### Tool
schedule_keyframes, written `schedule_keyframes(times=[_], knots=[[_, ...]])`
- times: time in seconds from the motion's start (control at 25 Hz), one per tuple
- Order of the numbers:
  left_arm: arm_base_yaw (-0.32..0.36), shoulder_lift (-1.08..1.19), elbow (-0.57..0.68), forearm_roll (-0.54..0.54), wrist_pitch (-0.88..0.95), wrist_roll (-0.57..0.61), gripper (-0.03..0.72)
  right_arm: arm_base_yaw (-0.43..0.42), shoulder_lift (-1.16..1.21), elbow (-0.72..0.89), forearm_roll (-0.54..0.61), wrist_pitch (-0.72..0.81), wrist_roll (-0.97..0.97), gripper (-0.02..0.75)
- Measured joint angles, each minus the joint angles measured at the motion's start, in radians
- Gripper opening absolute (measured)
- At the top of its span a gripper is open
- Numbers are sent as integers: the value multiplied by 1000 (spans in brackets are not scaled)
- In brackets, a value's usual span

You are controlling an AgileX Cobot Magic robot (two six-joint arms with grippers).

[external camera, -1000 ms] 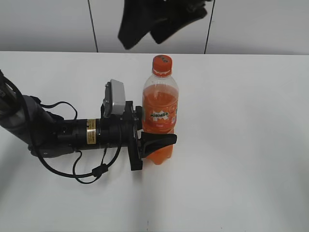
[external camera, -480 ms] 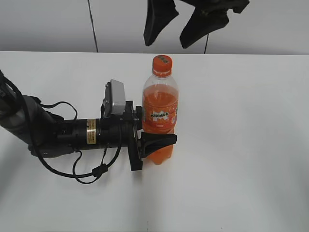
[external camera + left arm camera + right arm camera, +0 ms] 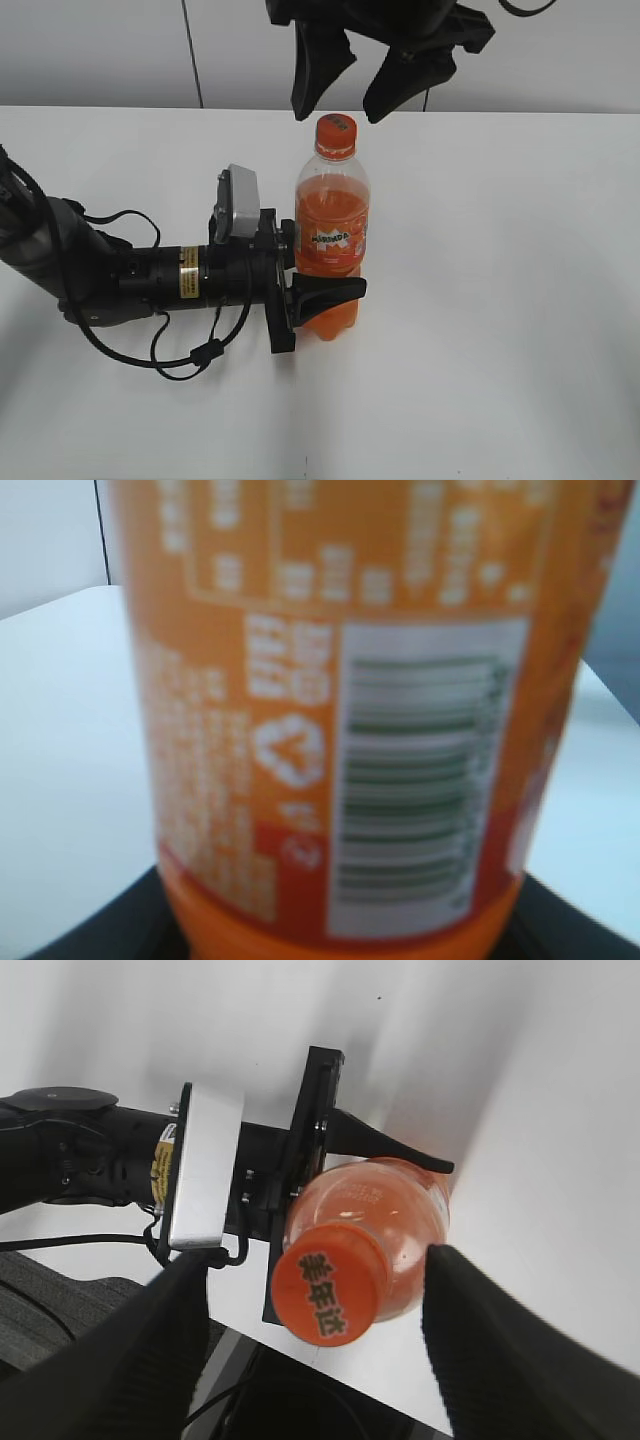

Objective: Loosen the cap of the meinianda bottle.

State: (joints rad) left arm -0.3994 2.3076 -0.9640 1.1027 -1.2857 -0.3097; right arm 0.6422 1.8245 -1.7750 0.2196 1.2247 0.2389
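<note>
**Bottle held at its lower part, second gripper open above the cap**

The meinianda bottle stands upright on the white worktop, near its middle and somewhat toward the far edge. The left gripper comes from the left side and its jaws are clamped on the lower body of the bottle (the left wrist view shows only the blurred label, very close). The right gripper hangs above the orange cap, its two fingers spread wide on either side, not touching it. The cap sits on the neck.
</note>
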Motion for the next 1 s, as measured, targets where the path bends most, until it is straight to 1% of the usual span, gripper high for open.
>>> schedule_keyframes(times=[0.4,0.48,0.56,0.8,1.0], knots=[[0,0,0,-1,0,0,380,0,27,0,8,0,-39,498],[0,0,0,-1,0,0,380,0,27,0,8,0,-46,488],[0,0,0,-1,0,0,380,0,27,0,8,0,-52,447],[0,0,0,-2,0,0,380,0,27,0,4,0,-85,278],[0,0,1,-3,0,0,379,0,27,0,1,0,-118,269]])
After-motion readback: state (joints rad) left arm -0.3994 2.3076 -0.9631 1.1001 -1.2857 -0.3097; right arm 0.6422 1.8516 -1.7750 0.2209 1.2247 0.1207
